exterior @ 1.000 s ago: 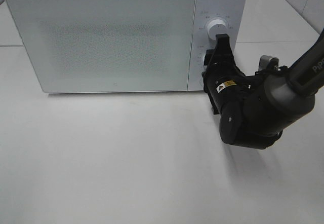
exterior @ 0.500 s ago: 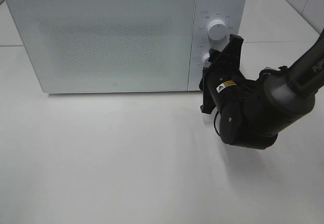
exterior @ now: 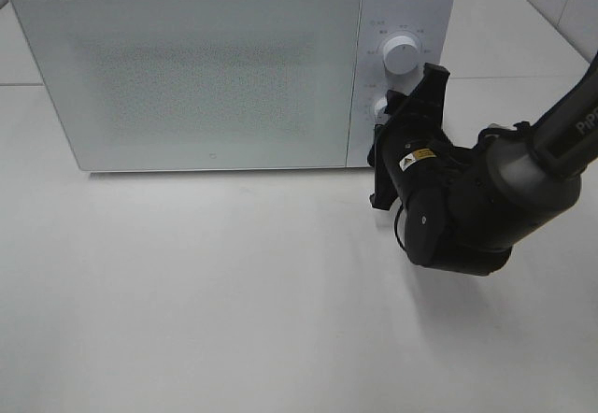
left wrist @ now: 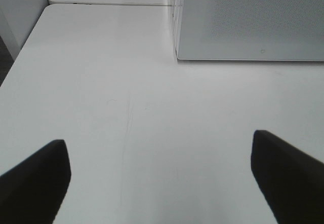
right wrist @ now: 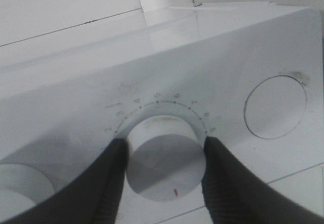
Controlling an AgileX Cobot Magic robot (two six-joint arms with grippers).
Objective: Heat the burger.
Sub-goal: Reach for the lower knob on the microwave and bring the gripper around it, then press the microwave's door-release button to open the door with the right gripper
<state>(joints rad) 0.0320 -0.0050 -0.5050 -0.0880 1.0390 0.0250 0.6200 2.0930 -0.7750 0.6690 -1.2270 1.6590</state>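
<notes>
The burger is out of view. A white microwave [exterior: 215, 77] stands at the back of the table with its door closed. My right gripper [exterior: 404, 109] is turned on its side at the control panel. In the right wrist view the right gripper [right wrist: 164, 150] is shut on the lower dial [right wrist: 162, 165], with a black finger [right wrist: 109, 183] on each side of the white knob. The dial's red mark points away from the numbered scale. My left gripper [left wrist: 159, 143] hangs open over bare table, with nothing between its fingers.
The upper dial [exterior: 400, 53] sits above the held one, and a round button [right wrist: 276, 107] lies beside it on the panel. The microwave's front corner [left wrist: 177, 57] shows in the left wrist view. White table [exterior: 234, 291] stretches in front.
The right gripper has rolled clockwise around the lower dial, uncovering the upper dial. It has held still for the last half second.
</notes>
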